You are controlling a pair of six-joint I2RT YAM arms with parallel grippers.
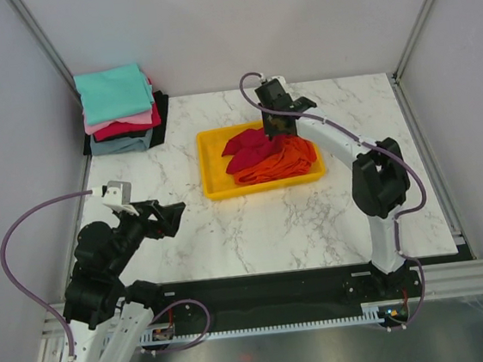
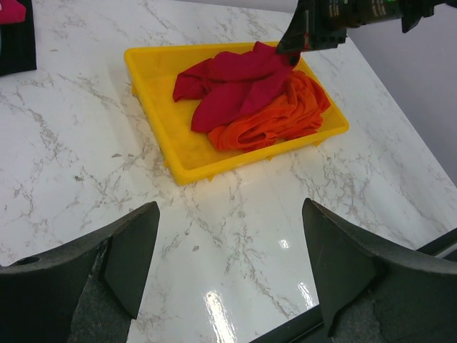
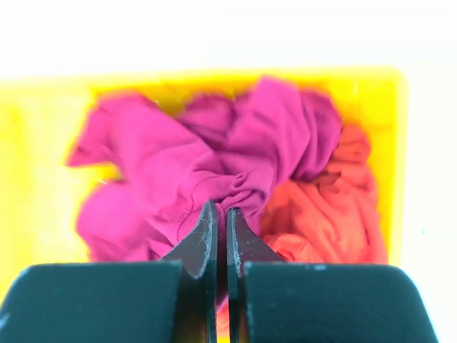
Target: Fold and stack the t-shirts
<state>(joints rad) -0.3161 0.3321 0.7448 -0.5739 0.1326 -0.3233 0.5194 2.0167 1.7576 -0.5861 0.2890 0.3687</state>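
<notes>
right gripper (image 3: 221,214): pinched tight on a fold of the crimson shirt (image 3: 178,164), which sits in the yellow tray (image 1: 208,163)
orange shirt (image 1: 289,160): touching it, so lift slowly and avoid dragging both
left gripper (image 1: 169,218): jaws wide, empty, above the counter (image 1: 314,216)
stack (image 1: 117,108): far-left corner

There is one yellow tray (image 1: 208,163). In it lie two crumpled pieces: one crimson t-shirt (image 1: 248,147), one orange t-shirt (image 1: 284,161). One folded stack (image 1: 116,95) shows five colours of cloth.

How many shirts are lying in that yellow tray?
2. A crimson shirt fills the left side of the tray, its edge pinched in the right gripper; an orange shirt lies bunched on the right, partly under it. More could be hidden beneath.
</notes>
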